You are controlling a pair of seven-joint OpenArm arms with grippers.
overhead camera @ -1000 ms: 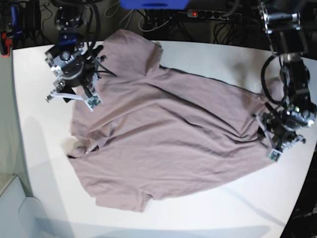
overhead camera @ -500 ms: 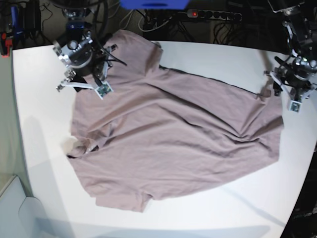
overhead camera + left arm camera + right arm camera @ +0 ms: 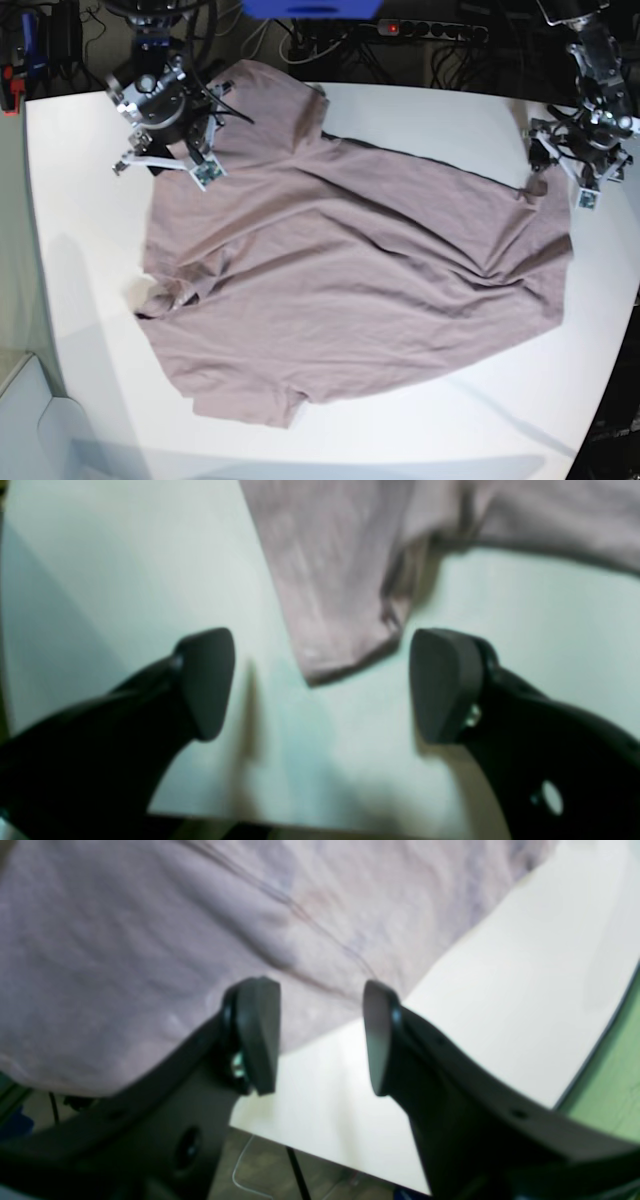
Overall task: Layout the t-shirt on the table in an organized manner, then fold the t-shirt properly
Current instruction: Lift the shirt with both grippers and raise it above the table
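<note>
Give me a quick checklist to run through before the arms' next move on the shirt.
1. Left gripper free of cloth: ok, jaws wide apart, shirt corner lying between them, ungripped.
2. Right gripper free of cloth: ok, jaws apart, nothing between them.
3. Shirt fully on the table: not ok, part of it reaches over the table edge in the base view.
4. Shirt laid flat: not ok, creases across the body, bunched part near one edge.
5. Folding begun: not ok, no fold yet.
</note>
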